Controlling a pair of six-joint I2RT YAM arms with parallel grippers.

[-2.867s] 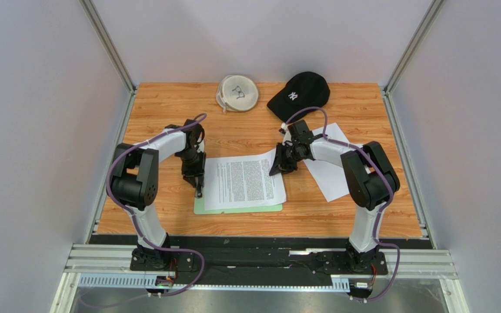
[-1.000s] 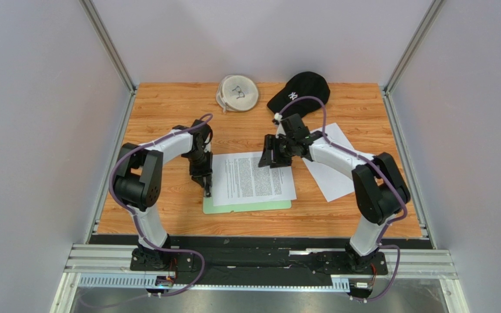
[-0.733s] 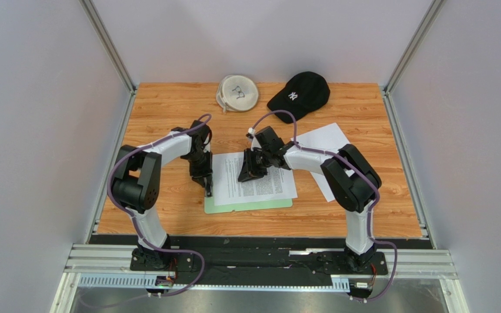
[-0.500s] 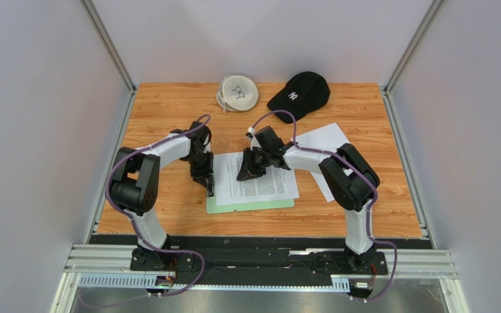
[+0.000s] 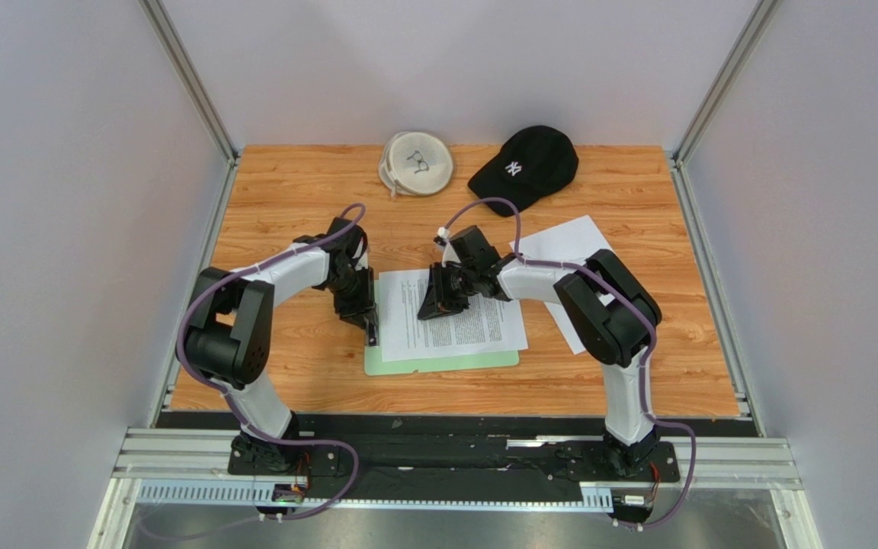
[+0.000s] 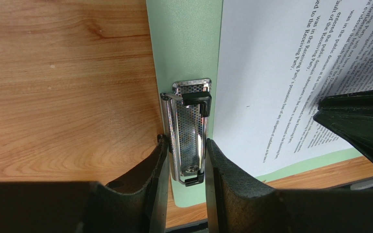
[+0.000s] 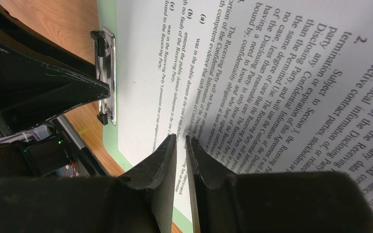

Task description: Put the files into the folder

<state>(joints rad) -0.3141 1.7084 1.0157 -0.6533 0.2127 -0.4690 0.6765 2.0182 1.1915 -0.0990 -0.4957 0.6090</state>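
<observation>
At lower centre, left gripper (image 6: 186, 148) is clamped on folder (image 6: 183, 43) clip (image 6: 189, 116); right arm is reached across, right gripper (image 7: 180, 138) nearly closed, pressed onto files (image 7: 281, 73).

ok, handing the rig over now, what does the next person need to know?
Left fingers shut on the clip of the folder.
Right fingers nearly closed, tips on the printed sheet.
Printed sheet lies on the folder, edge beside the clip, not under it.
Second sheet on the table, right side.
To do: get both sheets under the clip.
</observation>
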